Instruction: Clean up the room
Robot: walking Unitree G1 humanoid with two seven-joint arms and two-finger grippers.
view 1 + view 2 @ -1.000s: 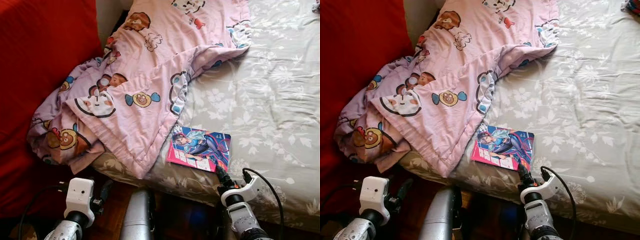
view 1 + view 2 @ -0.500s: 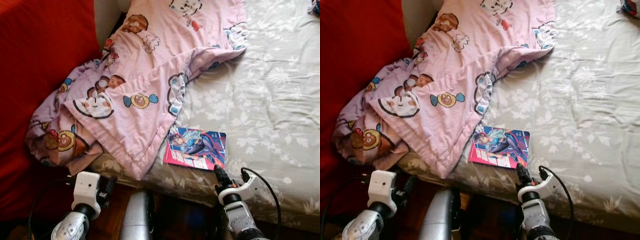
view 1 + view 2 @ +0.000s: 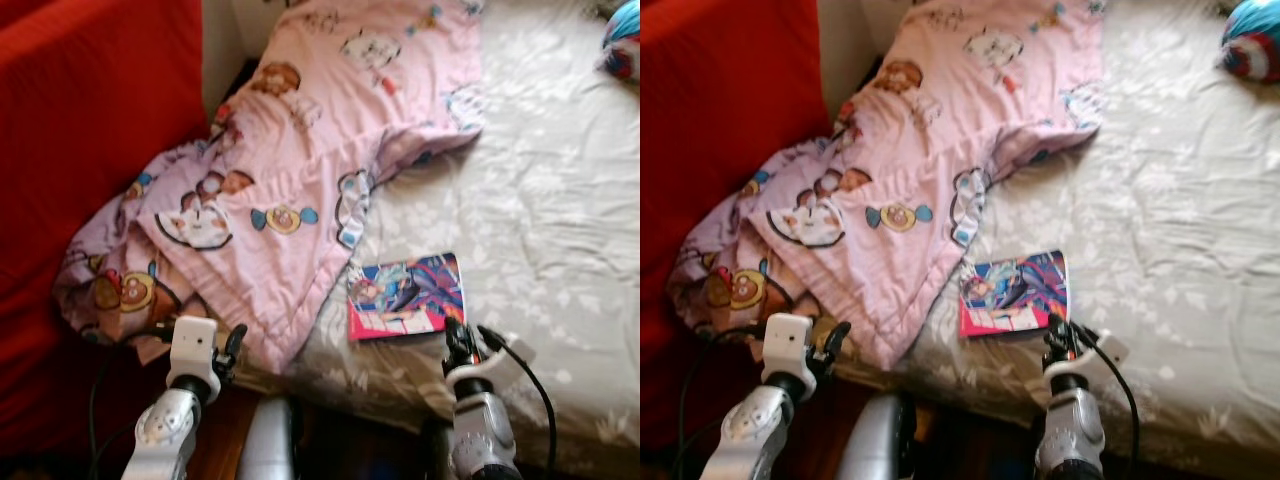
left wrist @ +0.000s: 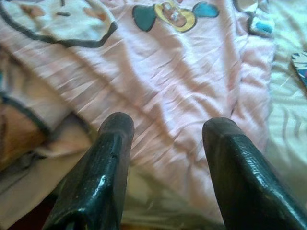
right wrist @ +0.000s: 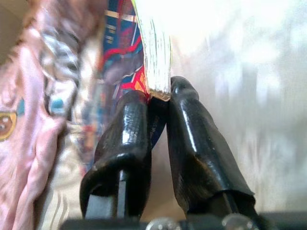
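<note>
Paper is what we are dealing with here: the comic book (image 3: 405,296) with one side lifted off the bed (image 3: 560,220), close to the bed's near edge and just beside the hanging corner of the pink cartoon blanket (image 3: 290,190), looks thin, light and floppy, with a glossy cover that we judge will be slippery against hard fingers. A flat book on soft bedding gives little to get under, so we reckon the best hold is at an exposed corner or edge, pinching through the whole stack of pages; taken that way it will likely droop from the grip, and the pages could crease or tear if squeezed or dragged hard. Our right gripper (image 5: 158,96) is at the book's near corner, and in the right wrist view its two black fingers (image 5: 189,129) are drawn almost together with the edge of the pages caught between the tips, so we appear to have the corner pinched, though how deep the bite goes we cannot tell. Our left gripper (image 4: 165,127) hovers low over the blanket's edge, fingers spread wide and holding nothing. A blue and red object (image 3: 622,40) lies at the bed's far corner.
</note>
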